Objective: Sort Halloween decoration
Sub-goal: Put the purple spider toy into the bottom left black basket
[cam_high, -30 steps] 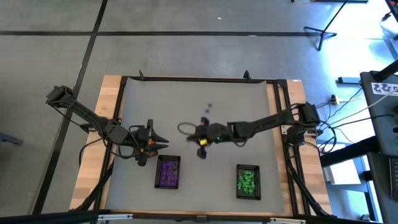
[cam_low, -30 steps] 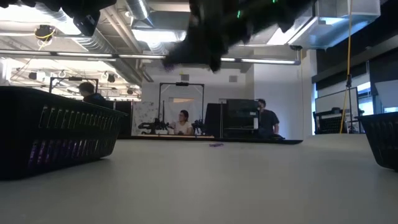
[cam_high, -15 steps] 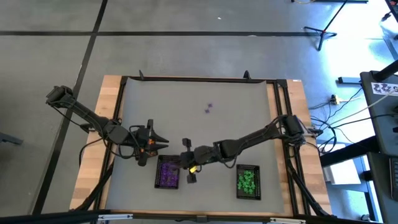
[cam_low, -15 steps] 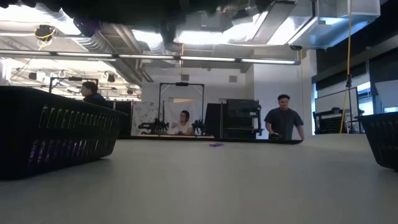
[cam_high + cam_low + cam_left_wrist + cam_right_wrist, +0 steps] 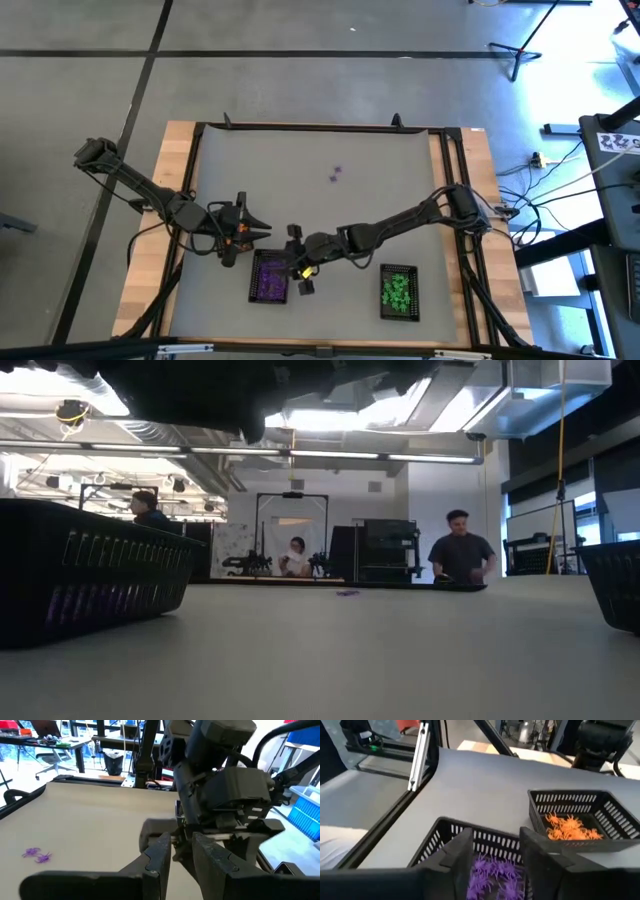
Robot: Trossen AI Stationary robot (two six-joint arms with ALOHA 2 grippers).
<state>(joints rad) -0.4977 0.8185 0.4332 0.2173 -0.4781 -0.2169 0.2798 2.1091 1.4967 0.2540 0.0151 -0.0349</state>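
Observation:
The Halloween decoration is tiny plastic trinkets. Purple ones (image 5: 492, 872) fill a black mesh tray (image 5: 270, 277) near the front edge. Green ones lie in a second tray (image 5: 398, 292), and orange ones (image 5: 570, 827) in a third (image 5: 580, 815). Two loose purple trinkets (image 5: 335, 173) lie on the mat toward the far side. My right gripper (image 5: 495, 865) hangs open above the purple tray's right side (image 5: 300, 272), with nothing between its fingers. My left gripper (image 5: 255, 228) waits left of the middle, its fingers (image 5: 181, 855) a little apart around nothing.
A grey mat (image 5: 400, 170) covers the table inside a black frame with wooden borders (image 5: 175, 190). In the low view, tray walls rise at the left (image 5: 90, 575) and at the right edge (image 5: 615, 585). People stand in the room beyond.
My right gripper has travelled from the middle of the table toward the near edge and the left. It now stands over the purple tray.

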